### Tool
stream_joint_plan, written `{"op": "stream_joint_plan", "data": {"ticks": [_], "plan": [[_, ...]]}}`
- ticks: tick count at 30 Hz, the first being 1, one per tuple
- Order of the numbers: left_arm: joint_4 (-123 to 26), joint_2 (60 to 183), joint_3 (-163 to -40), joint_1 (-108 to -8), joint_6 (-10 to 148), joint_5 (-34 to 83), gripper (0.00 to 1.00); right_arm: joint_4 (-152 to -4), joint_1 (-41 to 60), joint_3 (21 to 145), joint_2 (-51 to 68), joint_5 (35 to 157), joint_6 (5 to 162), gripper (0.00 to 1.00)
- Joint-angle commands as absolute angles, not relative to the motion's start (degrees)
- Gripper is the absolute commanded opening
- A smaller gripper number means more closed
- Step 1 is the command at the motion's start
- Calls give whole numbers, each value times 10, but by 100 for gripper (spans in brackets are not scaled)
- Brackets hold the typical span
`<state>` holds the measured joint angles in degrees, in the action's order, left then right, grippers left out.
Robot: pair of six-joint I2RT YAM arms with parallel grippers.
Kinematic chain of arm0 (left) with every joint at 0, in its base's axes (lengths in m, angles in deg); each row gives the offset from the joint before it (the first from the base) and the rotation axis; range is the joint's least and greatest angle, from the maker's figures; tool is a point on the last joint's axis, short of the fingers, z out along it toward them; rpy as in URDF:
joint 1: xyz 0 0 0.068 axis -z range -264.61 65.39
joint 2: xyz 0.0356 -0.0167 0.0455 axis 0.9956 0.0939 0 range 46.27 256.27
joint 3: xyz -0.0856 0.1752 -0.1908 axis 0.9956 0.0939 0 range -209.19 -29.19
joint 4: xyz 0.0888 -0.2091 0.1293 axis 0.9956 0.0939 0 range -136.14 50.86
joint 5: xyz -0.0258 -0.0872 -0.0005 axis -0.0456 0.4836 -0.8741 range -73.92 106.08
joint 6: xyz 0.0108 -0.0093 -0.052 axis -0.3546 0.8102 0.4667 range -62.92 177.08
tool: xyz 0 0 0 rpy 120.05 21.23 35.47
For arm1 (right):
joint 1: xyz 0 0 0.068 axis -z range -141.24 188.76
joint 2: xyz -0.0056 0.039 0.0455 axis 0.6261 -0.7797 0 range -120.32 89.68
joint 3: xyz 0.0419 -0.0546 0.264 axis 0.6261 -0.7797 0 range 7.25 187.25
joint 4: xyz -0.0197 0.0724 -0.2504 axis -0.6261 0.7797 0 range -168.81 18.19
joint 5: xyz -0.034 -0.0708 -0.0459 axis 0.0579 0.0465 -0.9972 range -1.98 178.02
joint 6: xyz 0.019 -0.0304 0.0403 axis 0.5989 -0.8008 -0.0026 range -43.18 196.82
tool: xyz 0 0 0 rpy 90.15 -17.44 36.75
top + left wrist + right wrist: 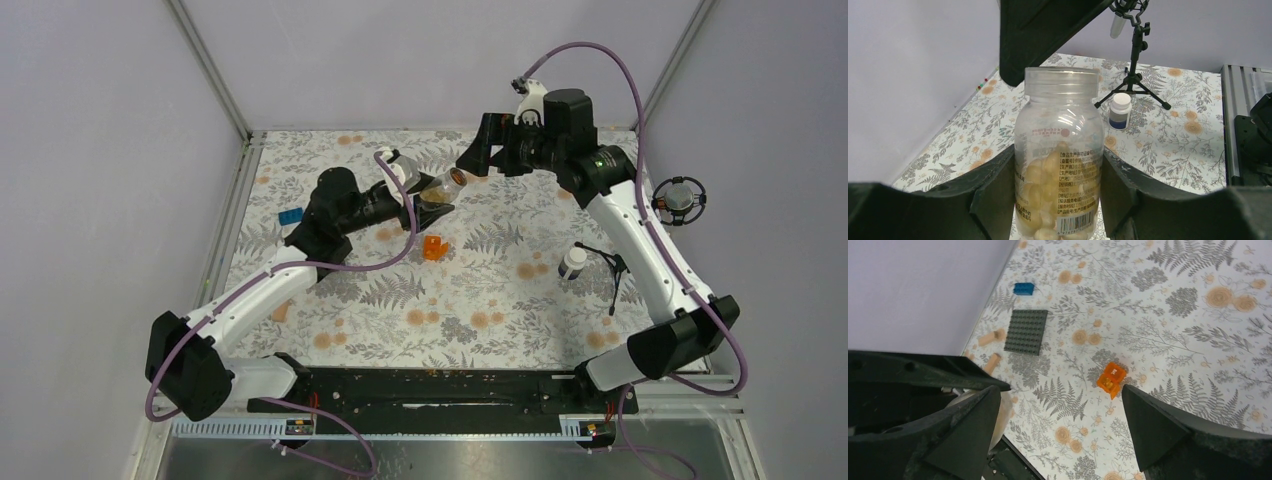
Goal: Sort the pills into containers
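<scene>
Between pale walls, over a fern-print tablecloth (500,290), left pincer (1058,200) grips clear bottle (1059,155); right pincer (1058,405) gapes.

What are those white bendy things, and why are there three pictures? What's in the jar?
Those are two robot arms bolted to a table with a flowery cloth. One picture looks down from above; the other two come from little cameras on each arm's wrist. The left tool pinches a clear bottle of yellowish pills, with a clear cap on it. The right tool is open and holds nothing. On the cloth lie an orange box, a small white bottle, a grey studded plate and a blue brick. The job is sorting pills into the containers.
</scene>
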<state>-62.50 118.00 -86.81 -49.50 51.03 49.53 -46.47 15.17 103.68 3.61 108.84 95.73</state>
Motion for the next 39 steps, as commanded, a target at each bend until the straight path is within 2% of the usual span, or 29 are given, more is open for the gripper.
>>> {"op": "stream_joint_plan", "data": {"ticks": [1, 8, 11, 19, 28, 32, 36, 37, 39], "plan": [[-655, 1171, -875, -497, 514, 515, 0, -563, 159, 1004, 89, 1210, 957, 100], [-640, 1180, -884, -497, 515, 572, 0, -564, 152, 992, 98, 1371, 887, 100], [-639, 1181, -886, -498, 519, 590, 0, -532, 150, 994, 102, 1383, 839, 99], [-632, 1187, -893, -498, 521, 622, 0, -450, 148, 1021, 101, 1366, 752, 85], [-635, 1193, -897, -497, 521, 596, 0, -447, 118, 1028, 81, 1323, 790, 45], [-637, 1194, -896, -497, 515, 558, 0, -479, 103, 1024, 66, 1268, 864, 20], [-637, 1196, -893, -498, 507, 513, 0, -529, 91, 1009, 66, 1151, 976, 9], [-636, 1198, -892, -497, 508, 502, 0, -530, 89, 1010, 64, 1113, 1011, 1], [-637, 1203, -891, -497, 509, 493, 0, -473, 88, 1037, 49, 1026, 1085, 0]]}}
